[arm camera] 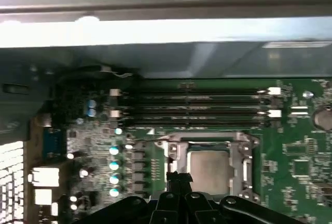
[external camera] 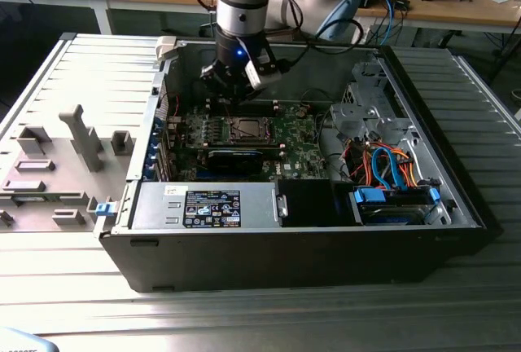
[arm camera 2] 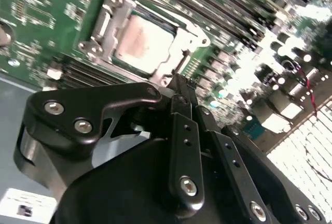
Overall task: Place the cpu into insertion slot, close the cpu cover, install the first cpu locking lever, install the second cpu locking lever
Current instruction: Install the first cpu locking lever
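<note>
Your gripper [arm camera 2: 179,86], matte black metal with bright screw heads, had its 2 fingers pressed together to a narrow tip, holding nothing. That tip hovered just beside the edge of the insertion slot [arm camera: 210,164]. You saw the cpu [arm camera 2: 142,42], a flat square with a dull silvery face, seated inside the slot. The cpu cover [arm camera 2: 106,27], a thin shiny metal frame, lay flat around it. Both sat on the green circuit board [external camera: 297,136] inside the open black computer case [external camera: 309,246].
</note>
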Controlling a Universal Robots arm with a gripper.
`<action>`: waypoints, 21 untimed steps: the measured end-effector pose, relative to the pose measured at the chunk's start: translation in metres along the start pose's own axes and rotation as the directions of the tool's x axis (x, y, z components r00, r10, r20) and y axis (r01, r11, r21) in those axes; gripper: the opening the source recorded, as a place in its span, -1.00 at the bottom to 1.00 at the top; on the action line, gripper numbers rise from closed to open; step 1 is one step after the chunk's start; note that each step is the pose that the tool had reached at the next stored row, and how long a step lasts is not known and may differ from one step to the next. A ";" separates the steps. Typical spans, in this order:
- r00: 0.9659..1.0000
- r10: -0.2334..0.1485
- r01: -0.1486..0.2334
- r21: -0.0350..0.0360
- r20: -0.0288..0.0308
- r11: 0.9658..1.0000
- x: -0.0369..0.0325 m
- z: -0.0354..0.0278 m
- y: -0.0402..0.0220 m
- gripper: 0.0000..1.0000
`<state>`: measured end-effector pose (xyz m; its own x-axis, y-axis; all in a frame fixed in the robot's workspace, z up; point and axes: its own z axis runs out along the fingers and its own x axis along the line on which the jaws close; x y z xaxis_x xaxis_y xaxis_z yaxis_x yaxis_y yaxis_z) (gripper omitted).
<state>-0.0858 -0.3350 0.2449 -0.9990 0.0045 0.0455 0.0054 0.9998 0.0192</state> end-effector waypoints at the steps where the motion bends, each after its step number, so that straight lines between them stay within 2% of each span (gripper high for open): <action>1: 1.000 0.000 0.000 -0.004 0.001 1.000 0.0046 0.0002 0.0001 -0.79; 4: 1.000 0.000 0.000 -0.007 0.006 1.000 0.0139 -0.0003 0.0003 -0.79; 5: 1.000 0.000 0.001 -0.008 0.010 1.000 0.0162 -0.0023 0.0004 -0.79; 9: 1.000 -0.001 0.001 -0.008 0.012 1.000 0.0185 -0.0168 0.0008 -0.79; 10: 1.000 -0.001 0.001 -0.008 0.013 1.000 0.0199 -0.0171 0.0007 -0.79; 16: 1.000 -0.021 0.021 -0.033 0.012 0.999 0.0245 -0.0170 0.0009 -0.79; 17: 0.998 -0.064 0.064 -0.035 0.012 0.997 0.0248 -0.0170 0.0009 -0.79; 18: 0.992 -0.130 0.130 -0.033 0.010 0.991 0.0248 -0.0168 0.0009 -0.79; 19: 0.991 -0.136 0.137 -0.033 0.010 0.990 0.0288 -0.0165 0.0010 -0.79; 20: 0.991 -0.136 0.136 -0.057 0.011 0.989 0.0268 -0.0158 0.0143 -0.79; 21: 0.991 -0.136 0.136 -0.066 0.008 0.988 0.0186 -0.0161 0.0144 -0.79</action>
<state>-0.1037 -0.3208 0.2621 -0.9907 -0.1313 0.0345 -0.1278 0.9876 0.0909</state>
